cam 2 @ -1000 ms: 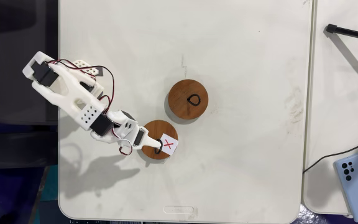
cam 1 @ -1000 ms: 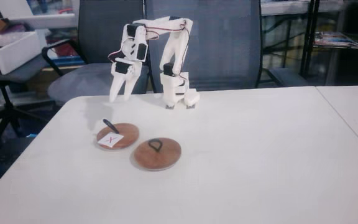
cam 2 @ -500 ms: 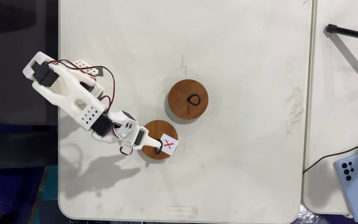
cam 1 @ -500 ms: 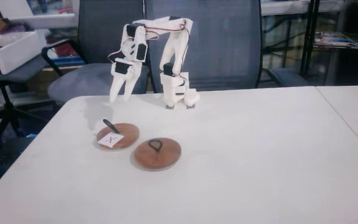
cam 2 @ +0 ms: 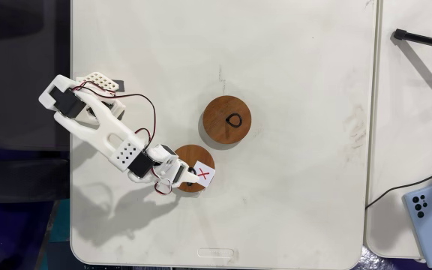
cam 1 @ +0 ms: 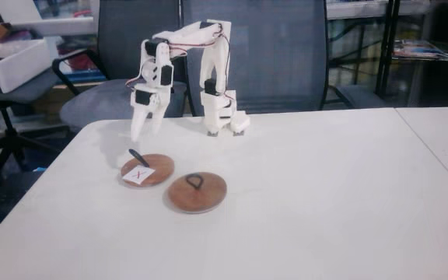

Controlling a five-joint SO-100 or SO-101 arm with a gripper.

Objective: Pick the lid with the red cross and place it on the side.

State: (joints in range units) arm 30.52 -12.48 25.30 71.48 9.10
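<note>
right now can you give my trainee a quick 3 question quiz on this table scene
1. True or false: the lid with the red cross is already lifted off the table.
2. Which lid lies nearer the end effector? A) the labelled one B) the plain lid
3. Fill in: the blue object at the lower right of the top-down fixed view is a ____.

Key: 1 false. 2 A. 3 phone.
</note>
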